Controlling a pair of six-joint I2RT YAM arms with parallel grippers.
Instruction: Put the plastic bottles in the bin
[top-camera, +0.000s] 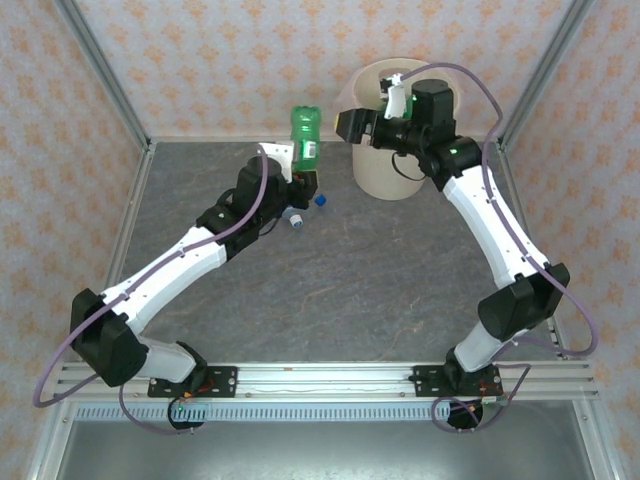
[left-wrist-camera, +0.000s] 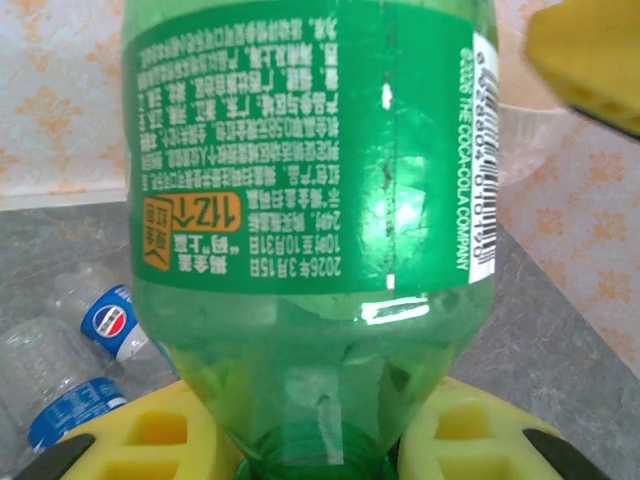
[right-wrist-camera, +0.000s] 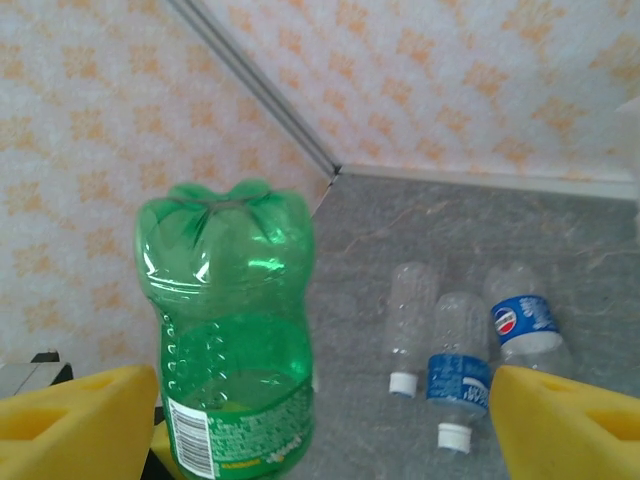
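Left tool: clamped on the neck of the green bottle. I had it upside down with the base in the air, well off the surface.
Right tool: my yellow foam pads stood wide apart with nothing gripped. The green bottle sat between them in my right wrist view, and I couldn't tell if either pad touched it.
Green bottle, material: see-through green plastic, smooth walls, a lobed petal-shaped base and rows of little dimples below that.
Green bottle, label: a green wrap with blocks of small Chinese print, upside down to my left wrist cam. It also had an orange box with Chinese print, a barcode strip, and "THE COCA-COLA COMPANY" along the edge.
Bin: round cream plastic bucket at the back of the surface, right of centre. The green bottle hung just left of it, not inside.
Clear bottles: three lay on the grey stone-look surface, all thin crinkly plastic, two with white caps. One was bare, one had a blue label, and one had a Pepsi logo.
Views: overhead gave me the bin and both arms, the left wrist gave the print, and the right wrist gave the lobed base.
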